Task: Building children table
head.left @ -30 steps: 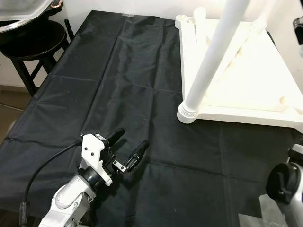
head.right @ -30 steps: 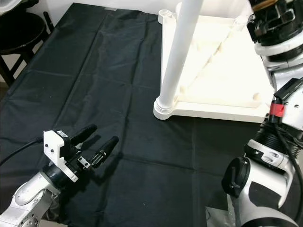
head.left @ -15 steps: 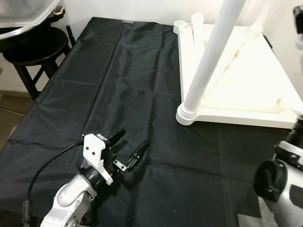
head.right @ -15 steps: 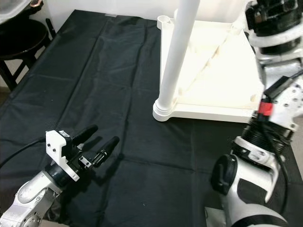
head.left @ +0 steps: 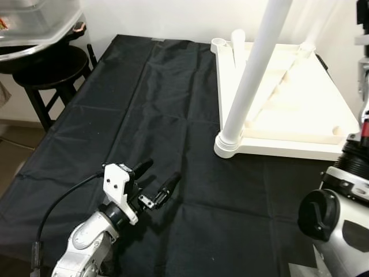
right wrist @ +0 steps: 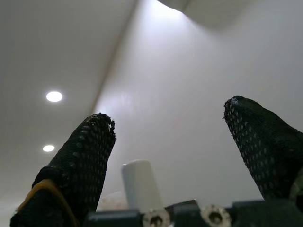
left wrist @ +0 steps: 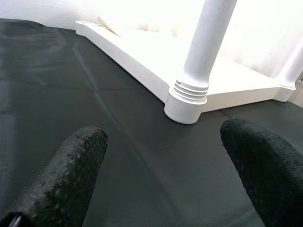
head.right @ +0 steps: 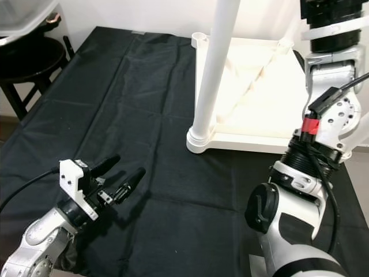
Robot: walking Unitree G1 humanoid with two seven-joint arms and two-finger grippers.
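I lose the white leg's (head.left: 253,75) top past the frame edge, and my right arm (head.right: 323,115) covers the tabletop's (head.right: 253,92) right corner

Left gripper (head.left: 154,180) is low and forward, fingers spread; right gripper (right wrist: 170,146) points upward, fingers spread apart.

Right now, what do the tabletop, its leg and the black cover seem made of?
The tabletop looks like moulded white plastic: ribbed underside, matte sheen. The leg looks like the same plastic, a smooth tube with a ridged end in the socket. The cover looks like thin woven fabric, creased in folds.
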